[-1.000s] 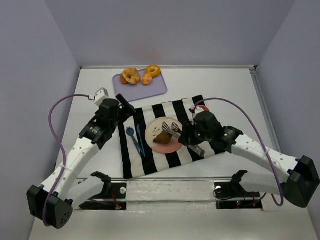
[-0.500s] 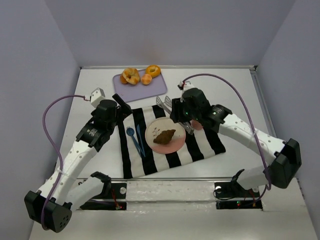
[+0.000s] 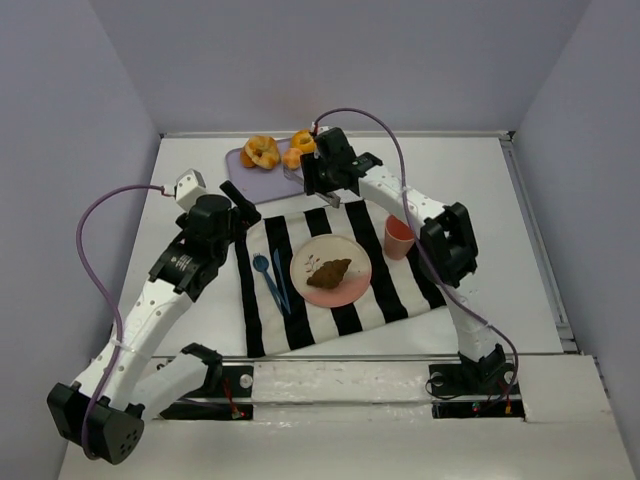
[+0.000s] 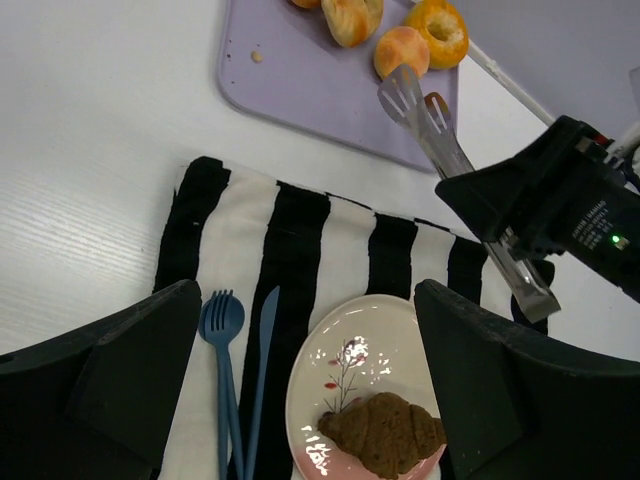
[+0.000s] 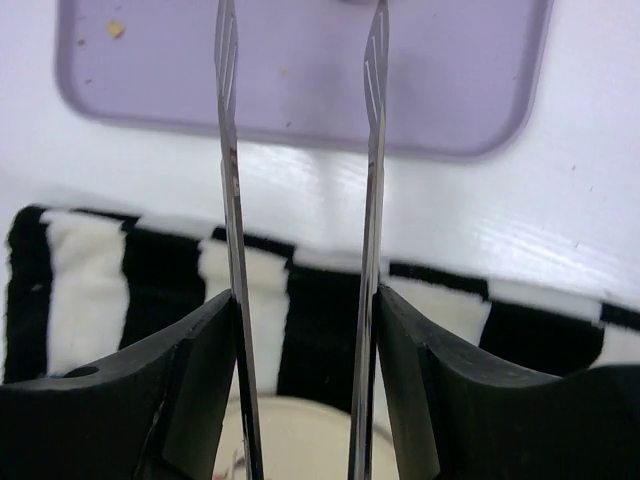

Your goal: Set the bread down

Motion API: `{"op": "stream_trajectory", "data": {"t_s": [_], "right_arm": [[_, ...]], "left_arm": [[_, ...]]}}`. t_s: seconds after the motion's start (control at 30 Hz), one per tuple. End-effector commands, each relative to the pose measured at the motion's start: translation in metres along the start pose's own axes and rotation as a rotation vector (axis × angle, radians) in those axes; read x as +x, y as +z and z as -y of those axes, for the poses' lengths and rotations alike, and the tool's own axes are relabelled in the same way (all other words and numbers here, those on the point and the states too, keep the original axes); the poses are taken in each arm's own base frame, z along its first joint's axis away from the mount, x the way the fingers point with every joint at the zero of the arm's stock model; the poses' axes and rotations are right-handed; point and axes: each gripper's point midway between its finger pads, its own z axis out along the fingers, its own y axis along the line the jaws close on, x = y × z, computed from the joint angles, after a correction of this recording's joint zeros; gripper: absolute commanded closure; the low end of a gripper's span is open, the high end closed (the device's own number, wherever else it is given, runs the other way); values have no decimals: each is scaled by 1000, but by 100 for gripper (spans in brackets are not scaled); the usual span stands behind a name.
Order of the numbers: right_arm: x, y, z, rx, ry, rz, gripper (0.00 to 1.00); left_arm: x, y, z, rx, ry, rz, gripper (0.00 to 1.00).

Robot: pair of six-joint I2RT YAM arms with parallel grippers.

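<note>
A brown croissant, the bread (image 3: 329, 272) (image 4: 385, 435), lies on the pink-and-white plate (image 3: 352, 253) (image 4: 400, 330) on the striped cloth (image 3: 400, 290). My right gripper (image 3: 326, 176) (image 5: 303, 300) is shut on metal tongs (image 4: 440, 150) (image 5: 229, 150). The tongs' empty tips hang over the near edge of the purple tray (image 3: 275, 180) (image 5: 300, 70), close to a round bun (image 4: 400, 50). More pastries (image 3: 263, 152) sit on that tray. My left gripper (image 3: 240, 205) (image 4: 308, 300) stands open above the cloth's left part, holding nothing.
A blue fork (image 3: 262, 268) (image 4: 222, 330) and a blue knife (image 3: 281, 280) lie on the cloth left of the plate. An orange cup (image 3: 398, 238) stands to the plate's right. Walls close the table on three sides.
My right arm swung from the plate back to the purple tray, carrying the tongs; the croissant stayed on the plate. The left arm shifted only slightly.
</note>
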Motion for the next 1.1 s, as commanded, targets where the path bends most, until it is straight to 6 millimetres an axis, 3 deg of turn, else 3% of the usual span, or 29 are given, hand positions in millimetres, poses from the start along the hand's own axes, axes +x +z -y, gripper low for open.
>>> {"op": "stream_trajectory", "data": {"t_s": [0.0, 0.17, 0.4, 0.7, 0.93, 1.0, 1.07], "right_arm": [[-32, 9, 16, 6, 6, 30, 38], [-24, 50, 25, -10, 0, 5, 34], [-13, 87, 11, -104, -25, -11, 32], [-15, 93, -15, -249, -7, 10, 32], [-19, 97, -15, -235, 51, 28, 48], [-24, 98, -6, -179, 72, 49, 61], [-28, 95, -4, -162, 83, 60, 67]], "left_arm": [[-29, -1, 10, 1, -16, 87, 1], [-36, 6, 15, -1, -1, 94, 1], [-42, 13, 17, 1, -6, 103, 1], [-41, 22, 11, -19, -4, 94, 1], [-41, 26, 5, -32, -5, 93, 1], [-42, 27, 3, -35, -8, 94, 1], [-42, 26, 2, -35, -10, 93, 1]]}}
